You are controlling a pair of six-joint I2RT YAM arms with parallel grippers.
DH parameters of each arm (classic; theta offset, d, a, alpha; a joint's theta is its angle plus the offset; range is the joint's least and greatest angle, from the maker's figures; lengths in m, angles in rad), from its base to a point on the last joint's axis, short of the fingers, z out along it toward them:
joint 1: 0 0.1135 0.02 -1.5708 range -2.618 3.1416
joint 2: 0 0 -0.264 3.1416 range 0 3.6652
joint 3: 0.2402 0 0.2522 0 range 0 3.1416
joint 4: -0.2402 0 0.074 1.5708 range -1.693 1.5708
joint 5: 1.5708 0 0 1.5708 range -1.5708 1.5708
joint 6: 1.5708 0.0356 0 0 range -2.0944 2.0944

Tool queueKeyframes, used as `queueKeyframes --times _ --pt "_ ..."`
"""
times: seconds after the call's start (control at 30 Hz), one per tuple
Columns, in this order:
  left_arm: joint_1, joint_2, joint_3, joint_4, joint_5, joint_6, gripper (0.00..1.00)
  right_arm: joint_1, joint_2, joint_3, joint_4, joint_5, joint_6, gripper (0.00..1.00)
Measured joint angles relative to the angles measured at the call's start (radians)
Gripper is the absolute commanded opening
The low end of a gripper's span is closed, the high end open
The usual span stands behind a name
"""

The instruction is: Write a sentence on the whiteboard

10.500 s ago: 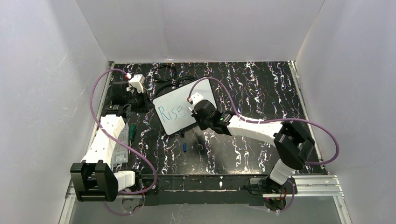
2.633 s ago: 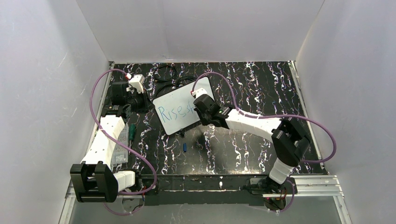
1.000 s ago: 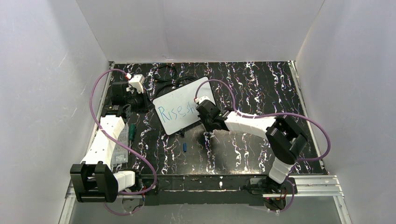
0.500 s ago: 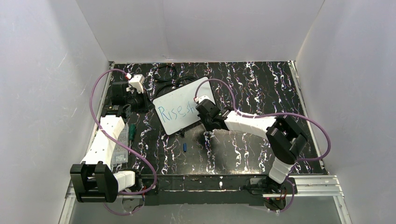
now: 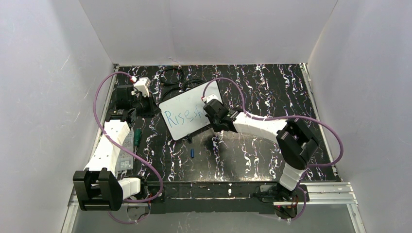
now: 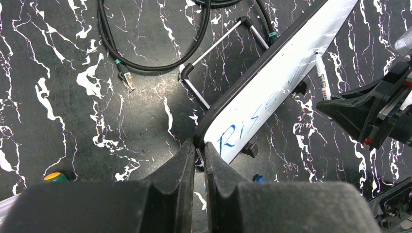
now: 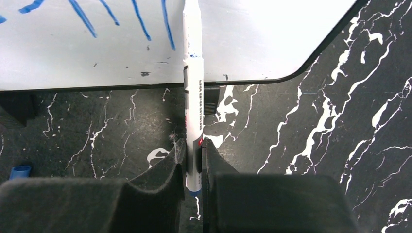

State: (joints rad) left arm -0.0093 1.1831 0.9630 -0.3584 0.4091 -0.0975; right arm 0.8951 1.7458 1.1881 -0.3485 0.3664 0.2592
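The whiteboard [image 5: 187, 112] stands tilted on the dark marbled table. My left gripper [image 5: 158, 108] is shut on its left corner; in the left wrist view the jaws [image 6: 199, 148] pinch the board's dark edge [image 6: 277, 80]. The sentence [image 5: 183, 116] is blue lettering, reading "Rise sh" [image 6: 243, 127]. My right gripper [image 5: 208, 112] is over the board's right part, shut on a white marker [image 7: 193, 97] that points at the board [image 7: 252, 39] beside blue strokes [image 7: 141, 19]. The marker's tip runs off the top of the right wrist view. In the left wrist view the marker [image 6: 321, 77] lies against the board.
A blue marker cap [image 5: 193, 153] lies on the table in front of the board. Black cables [image 5: 177, 77] and the board's wire stand [image 6: 218, 48] lie behind it. A green object [image 5: 137, 137] and a grey device [image 5: 127, 150] sit beside the left arm. White walls enclose the table.
The lettering has grown from "Rise" to "Rise sh". Over the last second my right gripper has shifted slightly up the board with the marker. The left arm has held still.
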Motion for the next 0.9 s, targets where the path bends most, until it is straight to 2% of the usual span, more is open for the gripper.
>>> queueKeyframes --times 0.43,0.9 --pt "0.0 -0.002 0.0 0.0 0.0 0.0 0.0 -0.018 0.0 -0.002 -0.008 -0.014 0.003 0.01" --pt "0.0 -0.002 0.0 -0.001 0.002 0.0 0.0 -0.018 -0.002 -0.074 -0.022 -0.054 0.03 0.01"
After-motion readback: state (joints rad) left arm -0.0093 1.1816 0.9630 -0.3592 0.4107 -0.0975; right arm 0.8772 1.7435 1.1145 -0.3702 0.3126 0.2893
